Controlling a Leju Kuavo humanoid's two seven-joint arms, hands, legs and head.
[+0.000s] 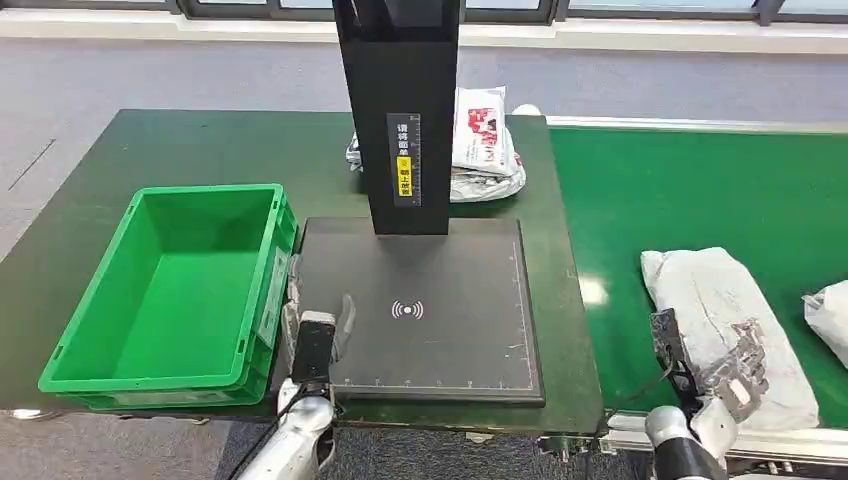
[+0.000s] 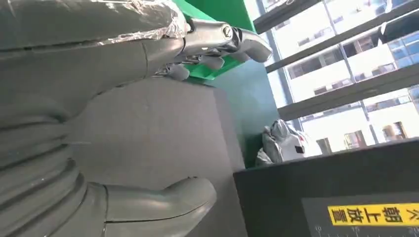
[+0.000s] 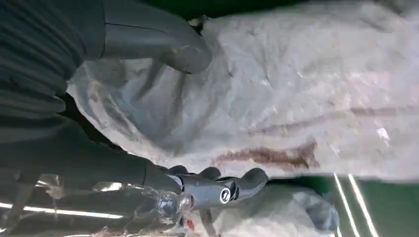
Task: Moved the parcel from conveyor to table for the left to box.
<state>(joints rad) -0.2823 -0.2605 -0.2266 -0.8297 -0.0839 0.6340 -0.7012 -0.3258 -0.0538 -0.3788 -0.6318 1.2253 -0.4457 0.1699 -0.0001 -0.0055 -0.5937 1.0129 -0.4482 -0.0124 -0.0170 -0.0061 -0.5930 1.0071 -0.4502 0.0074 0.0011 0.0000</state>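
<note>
Grey floor [image 1: 120, 70] was seen from 9 to 12 o'clock. A dark green table [image 1: 90, 215] stood at centre. Window frames [image 1: 500, 8] ran along 12 o'clock; daylight and buildings were noted through windows [image 2: 346, 54].

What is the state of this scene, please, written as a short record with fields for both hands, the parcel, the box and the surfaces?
right hand: right hand over the near end of the crumpled grey plastic parcel, fingers spread around it; firm grip not confirmed
left hand: left hand open above the black scanner plate, holding nothing
parcel location: on the green conveyor belt, not yet on the dark green table
box: green plastic crate, empty, left of the plate
other: white printed bag behind the black post
</note>
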